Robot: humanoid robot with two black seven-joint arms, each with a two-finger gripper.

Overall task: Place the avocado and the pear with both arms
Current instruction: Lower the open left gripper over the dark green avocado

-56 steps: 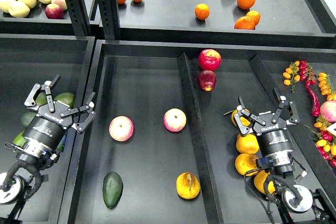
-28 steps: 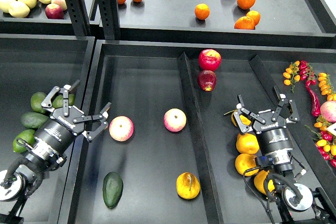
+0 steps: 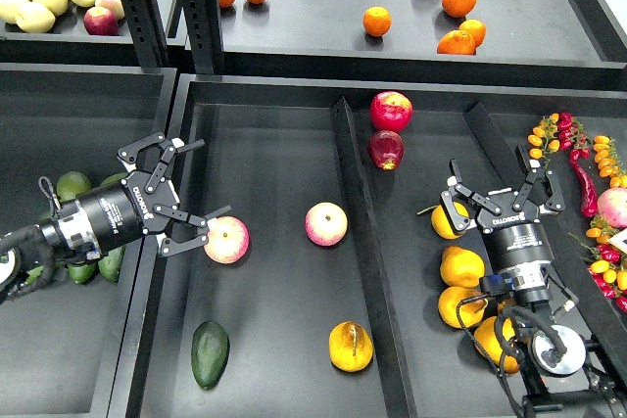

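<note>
The dark green avocado (image 3: 210,353) lies at the front left of the middle bin. The blotched yellow-orange pear (image 3: 351,346) lies at the front right of the same compartment, by the divider. My left gripper (image 3: 193,191) is open and empty, pointing right over the bin's left wall, its fingertips next to a pink-yellow apple (image 3: 226,239). My right gripper (image 3: 498,189) is open and empty above the plain yellow-orange pears (image 3: 461,267) in the right compartment.
A second pink-yellow apple (image 3: 326,223) lies mid-bin. Two red apples (image 3: 390,111) sit at the back. Lighter avocados (image 3: 72,185) lie in the left bin under my left arm. A divider (image 3: 355,232) splits the middle bin. Oranges (image 3: 377,21) sit on the back shelf; peppers and tomatoes (image 3: 588,183) at right.
My left arm has swung right and turned, bringing its open gripper from over the left bin to the pink-yellow apple. My right gripper has shifted slightly right and up.
</note>
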